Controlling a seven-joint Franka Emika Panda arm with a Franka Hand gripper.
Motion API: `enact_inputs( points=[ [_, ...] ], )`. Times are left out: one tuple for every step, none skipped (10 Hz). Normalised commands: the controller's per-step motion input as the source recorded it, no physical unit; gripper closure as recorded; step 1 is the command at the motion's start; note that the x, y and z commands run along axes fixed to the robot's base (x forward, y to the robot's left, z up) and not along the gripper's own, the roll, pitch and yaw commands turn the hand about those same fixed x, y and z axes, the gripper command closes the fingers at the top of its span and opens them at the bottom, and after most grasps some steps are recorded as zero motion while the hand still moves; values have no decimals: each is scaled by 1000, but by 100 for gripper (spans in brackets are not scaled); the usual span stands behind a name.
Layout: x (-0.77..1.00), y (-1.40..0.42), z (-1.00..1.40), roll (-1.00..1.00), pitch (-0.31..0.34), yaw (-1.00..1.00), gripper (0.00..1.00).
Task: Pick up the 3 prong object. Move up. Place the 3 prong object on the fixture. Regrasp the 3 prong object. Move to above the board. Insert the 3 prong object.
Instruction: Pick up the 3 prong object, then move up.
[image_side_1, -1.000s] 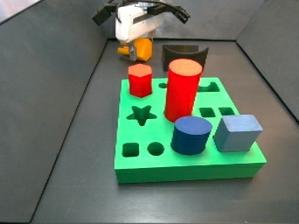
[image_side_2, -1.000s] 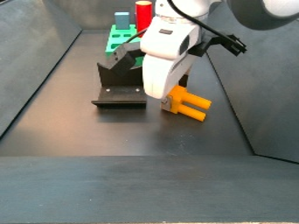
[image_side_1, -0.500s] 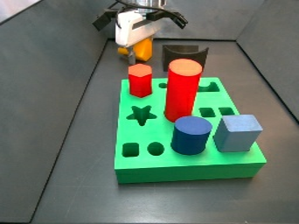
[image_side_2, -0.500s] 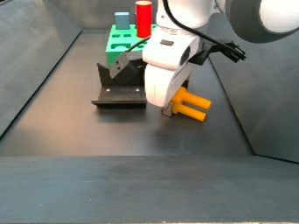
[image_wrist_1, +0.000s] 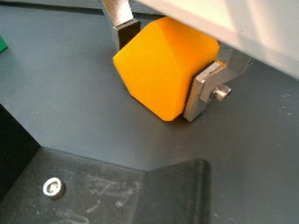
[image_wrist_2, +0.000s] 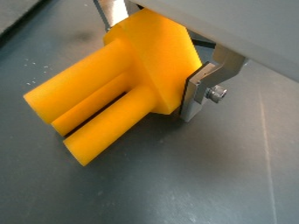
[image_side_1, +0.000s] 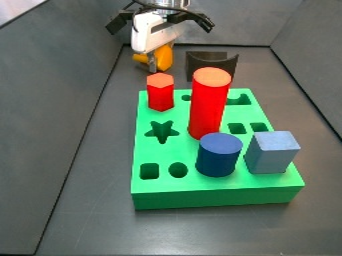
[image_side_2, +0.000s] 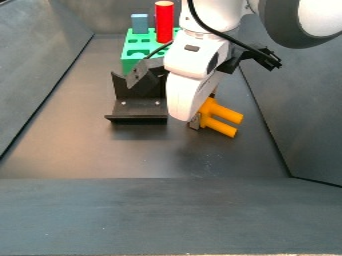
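The gripper (image_side_2: 198, 124) is low over the dark floor, at about 3 o'clock from the fixture (image_side_2: 135, 98) in a side view. Its two silver fingers (image_wrist_1: 208, 87) press on both sides of the 3 prong object (image_wrist_1: 167, 67), so it is closed on that piece and holds it. In a wrist view the orange body sits right between the plates, and the long prongs (image_wrist_2: 87, 109) stick out sideways, close to the floor. I cannot tell if the prongs touch the floor.

The board (image_side_1: 214, 160) is the biggest thing. It is flat and bright green, with star, square and round holes. On it stand a tall red cylinder (image_side_1: 209, 102), a red peg (image_side_1: 160, 91), a blue cylinder (image_side_1: 218, 154) and a grey-blue cube (image_side_1: 273, 152). The red cylinder is near the middle. The red peg is at about 10 o'clock from it. The blue cylinder and the cube are at about 6 and 4 o'clock from it.

The fixture is dark, with a curved dip in its top (image_side_1: 209, 62). It stands just past the far edge of the board. In the other side view the gripper (image_side_1: 155, 57) is at about 9 o'clock from the fixture, near it but not touching.

The 3 prong object (image_side_2: 217, 117) is not the smallest piece. It is beside the fixture, not on it.
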Motion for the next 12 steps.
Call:
enact_inputs(
  points=[
    [0,0,0,0,0,0,100],
    [0,0,0,0,0,0,100],
    [0,0,0,0,0,0,100],
    [0,0,0,0,0,0,100],
    [0,0,0,0,0,0,100],
    [0,0,0,0,0,0,100],
    [0,0,833,0,0,0,100],
    [33,-54,804,-17,-2,53,100],
    [21,-46,737,-31,9,61,100],
    [9,-27,615,-53,18,58,100],
    [-6,-13,443,-75,26,41,100],
    [-17,-8,312,-94,28,29,100]
  ],
)
